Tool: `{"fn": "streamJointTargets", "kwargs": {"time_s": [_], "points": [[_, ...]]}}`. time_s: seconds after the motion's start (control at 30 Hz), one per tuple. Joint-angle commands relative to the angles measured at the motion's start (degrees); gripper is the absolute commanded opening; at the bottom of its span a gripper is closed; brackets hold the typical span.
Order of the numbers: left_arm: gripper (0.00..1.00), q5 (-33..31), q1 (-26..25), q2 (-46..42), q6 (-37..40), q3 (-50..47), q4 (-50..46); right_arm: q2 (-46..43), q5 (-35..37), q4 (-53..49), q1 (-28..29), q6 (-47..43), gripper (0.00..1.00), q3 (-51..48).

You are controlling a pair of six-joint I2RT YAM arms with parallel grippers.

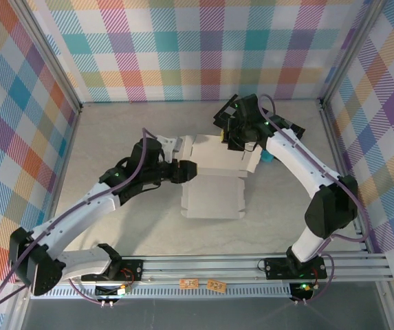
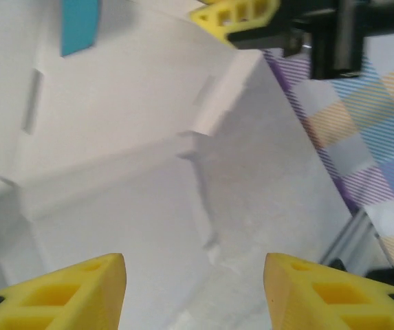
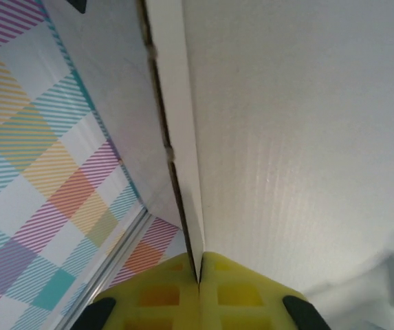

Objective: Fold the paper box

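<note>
R tool (image 3: 199, 268) tight on paper box (image 3: 293, 137) edge; L tool (image 2: 194, 275) wide

Illumination was bright, even and diffuse, coming from overhead. In the top external view, the table (image 1: 114, 130) carried only soft, short shadows beneath the arms and along the edges of the paper box (image 1: 214, 196). Focus there was sharp, with no glare. In the left wrist view, the left gripper (image 2: 193, 268) was blurred at close range, and the box creases showed gentle grey shading. In the right wrist view, the right gripper (image 3: 198, 275) was out of focus, and the pale panel was nearly washed out.
</note>
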Motion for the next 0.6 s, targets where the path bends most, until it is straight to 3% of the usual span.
{"fn": "streamJointTargets", "kwargs": {"time_s": [0.0, 0.13, 0.27, 0.33, 0.4, 0.5, 0.57], "points": [[0.53, 1.6, 0.6, -3.5, 0.7, 0.6, -5.6, -1.1, 0.7, -0.8, 0.3, -2.2, 0.0, -0.8], [0.46, -9.1, 6.2, -3.8, 1.1, 3.0, -13.8, -0.2, -0.8, -1.7, 0.4, -4.9, 0.0, -0.2], [0.33, -13.2, 13.6, -3.2, 0.4, 1.3, -13.7, 0.4, -0.9, -1.6, 1.2, -8.3, 0.0, -0.4], [0.26, -10.5, 18.8, -0.6, -0.7, -0.1, -12.7, 1.1, -1.7, -1.6, 1.5, -11.1, 0.0, -0.4], [0.22, -4.0, 22.1, 3.1, -0.6, -1.5, -9.2, 0.8, -2.0, 0.7, 2.3, -12.5, 0.0, -2.3], [0.22, 2.2, 21.8, 6.7, 2.4, -4.6, -1.0, 0.8, -3.7, 8.2, 3.5, -13.5, 0.0, -6.4], [0.21, 2.9, 20.6, 7.5, 5.6, -6.6, 2.5, 1.3, -3.7, 12.5, 4.5, -14.7, 0.0, -7.8]]}}
